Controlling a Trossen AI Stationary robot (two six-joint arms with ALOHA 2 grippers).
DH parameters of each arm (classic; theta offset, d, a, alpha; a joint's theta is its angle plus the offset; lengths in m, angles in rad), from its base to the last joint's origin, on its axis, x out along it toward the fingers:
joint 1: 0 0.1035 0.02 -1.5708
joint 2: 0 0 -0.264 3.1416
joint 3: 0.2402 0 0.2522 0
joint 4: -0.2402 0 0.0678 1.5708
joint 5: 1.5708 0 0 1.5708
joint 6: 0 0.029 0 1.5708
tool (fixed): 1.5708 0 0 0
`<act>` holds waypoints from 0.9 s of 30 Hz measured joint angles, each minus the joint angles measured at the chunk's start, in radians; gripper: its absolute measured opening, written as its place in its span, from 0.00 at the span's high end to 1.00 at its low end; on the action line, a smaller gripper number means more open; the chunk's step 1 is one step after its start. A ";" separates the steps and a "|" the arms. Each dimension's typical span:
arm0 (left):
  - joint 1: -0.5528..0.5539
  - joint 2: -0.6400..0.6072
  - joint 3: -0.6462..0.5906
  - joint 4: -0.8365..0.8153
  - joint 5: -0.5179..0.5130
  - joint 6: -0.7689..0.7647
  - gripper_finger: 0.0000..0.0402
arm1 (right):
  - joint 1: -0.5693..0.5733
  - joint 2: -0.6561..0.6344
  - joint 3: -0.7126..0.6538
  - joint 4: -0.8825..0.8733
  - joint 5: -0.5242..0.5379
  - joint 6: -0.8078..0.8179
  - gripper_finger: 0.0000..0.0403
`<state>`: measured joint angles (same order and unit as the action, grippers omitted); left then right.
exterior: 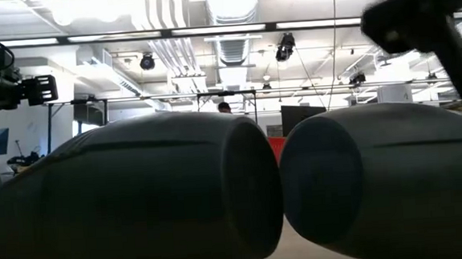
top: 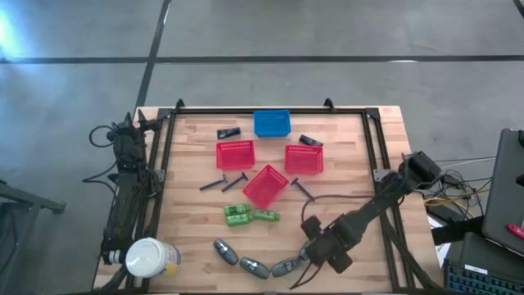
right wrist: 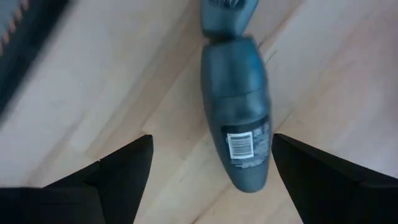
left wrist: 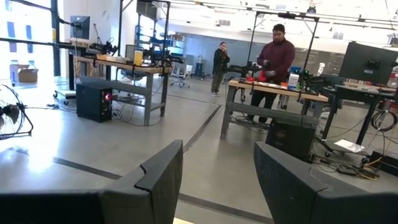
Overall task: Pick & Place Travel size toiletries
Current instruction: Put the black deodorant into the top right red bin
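Three grey bottles (top: 254,265) lie in a row near the table (top: 352,156) front edge. Right gripper (top: 304,260) hangs over the end one (right wrist: 239,124), jaws open either side, seemingly readying a grasp. Left gripper (left wrist: 214,180) waits parked beside the table, jaws apart, empty.

grey bottles (top: 254,266): 3 | red baskets (top: 235,155): 3 | blue basket (top: 272,124): 1

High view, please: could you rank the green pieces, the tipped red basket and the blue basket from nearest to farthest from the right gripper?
From the right gripper:
1. Green pieces, toward the table's middle.
2. Tipped red basket, just beyond them.
3. Blue basket, at the far edge.
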<state>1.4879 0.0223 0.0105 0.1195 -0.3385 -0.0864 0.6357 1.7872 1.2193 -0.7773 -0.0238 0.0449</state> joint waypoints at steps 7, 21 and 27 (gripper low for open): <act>0.000 0.001 0.000 -0.001 0.000 0.000 0.50 | -0.001 0.080 -0.001 0.006 0.077 -0.007 0.24; 0.000 0.001 0.000 -0.001 0.000 0.000 0.50 | -0.030 0.076 -0.094 0.146 0.063 0.004 0.23; 0.000 0.001 0.000 -0.001 0.000 0.000 0.50 | -0.056 0.074 -0.099 0.158 0.023 0.004 0.39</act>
<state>1.4877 0.0231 0.0107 0.1184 -0.3382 -0.0864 0.5799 1.8610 1.1206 -0.6194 -0.0006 0.0491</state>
